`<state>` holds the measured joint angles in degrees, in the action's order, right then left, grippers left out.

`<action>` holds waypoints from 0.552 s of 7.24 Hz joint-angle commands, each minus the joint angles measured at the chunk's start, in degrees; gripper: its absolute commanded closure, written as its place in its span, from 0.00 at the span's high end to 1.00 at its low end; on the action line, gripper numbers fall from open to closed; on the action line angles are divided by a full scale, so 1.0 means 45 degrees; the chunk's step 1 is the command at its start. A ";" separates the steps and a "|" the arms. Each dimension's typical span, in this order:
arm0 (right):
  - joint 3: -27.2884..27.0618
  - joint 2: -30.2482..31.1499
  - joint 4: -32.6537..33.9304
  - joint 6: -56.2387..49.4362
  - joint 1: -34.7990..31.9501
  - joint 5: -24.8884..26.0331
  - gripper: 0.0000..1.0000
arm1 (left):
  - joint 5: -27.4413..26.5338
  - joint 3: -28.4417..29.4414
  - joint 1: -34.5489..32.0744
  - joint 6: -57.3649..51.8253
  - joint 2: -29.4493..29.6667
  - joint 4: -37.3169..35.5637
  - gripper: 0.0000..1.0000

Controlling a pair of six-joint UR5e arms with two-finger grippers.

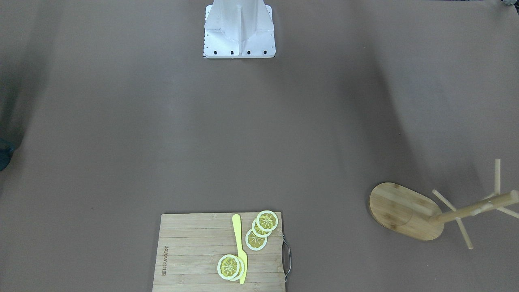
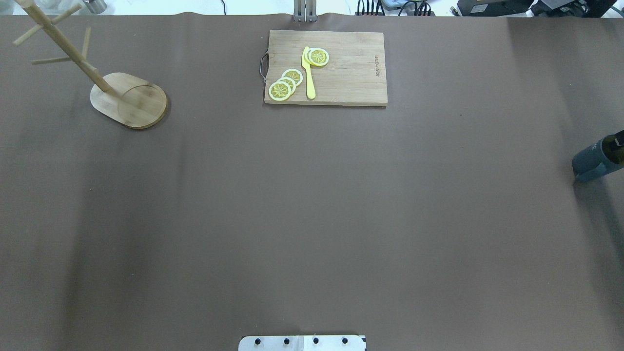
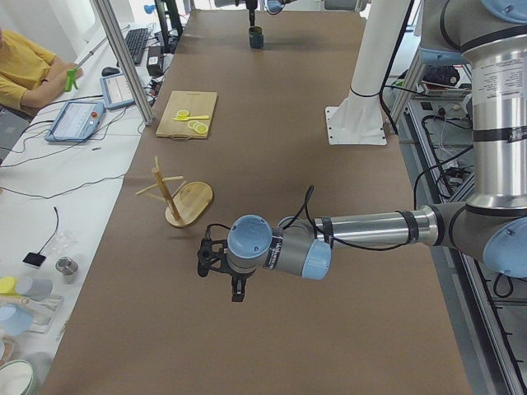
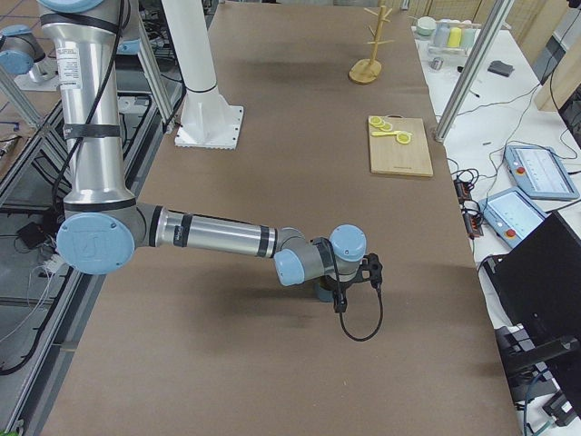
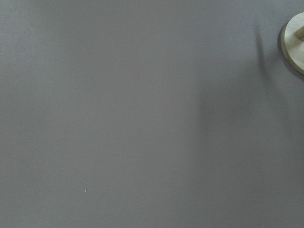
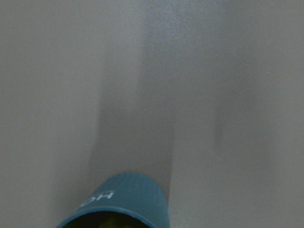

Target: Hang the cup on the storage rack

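The dark blue-grey cup (image 2: 595, 163) with a yellow inside stands on the table at the overhead view's right edge. It also shows at the bottom of the right wrist view (image 6: 121, 202), white lettering on its side. The right gripper (image 4: 336, 300) hangs right over the cup (image 4: 321, 292); it is open, but I cannot tell whether it is starting to close. The wooden storage rack (image 2: 129, 100) stands far left, its pegs bare. The left gripper (image 3: 236, 290) hovers above bare table near the rack (image 3: 177, 196); it is open.
A wooden cutting board (image 2: 325, 68) with lemon slices (image 2: 285, 85) and a yellow knife (image 2: 308, 73) lies at the table's far middle. The robot's white base (image 1: 239, 30) stands at the near middle. A corner of the rack's base shows in the left wrist view (image 5: 295, 45).
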<state>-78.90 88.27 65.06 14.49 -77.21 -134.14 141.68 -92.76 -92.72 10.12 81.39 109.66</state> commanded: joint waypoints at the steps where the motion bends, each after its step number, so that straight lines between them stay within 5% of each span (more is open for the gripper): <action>1: -0.0083 0.0091 -0.0024 0.0099 0.0030 -0.0014 0.17 | 0.0001 -0.0011 0.0000 0.0096 0.0000 0.0007 0.98; 2: -0.0083 0.0091 -0.0024 0.0100 0.0030 -0.0034 0.00 | 0.0001 -0.0030 0.0000 0.0096 0.0000 0.0007 0.98; 4: -0.0296 0.0072 -0.0005 0.0158 0.0030 -0.0383 0.00 | 0.0001 -0.0050 0.0000 0.0096 0.0000 0.0007 0.98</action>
<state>-79.50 88.69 64.97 15.02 -77.08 -134.79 141.68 -92.94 -92.72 10.54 81.39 109.69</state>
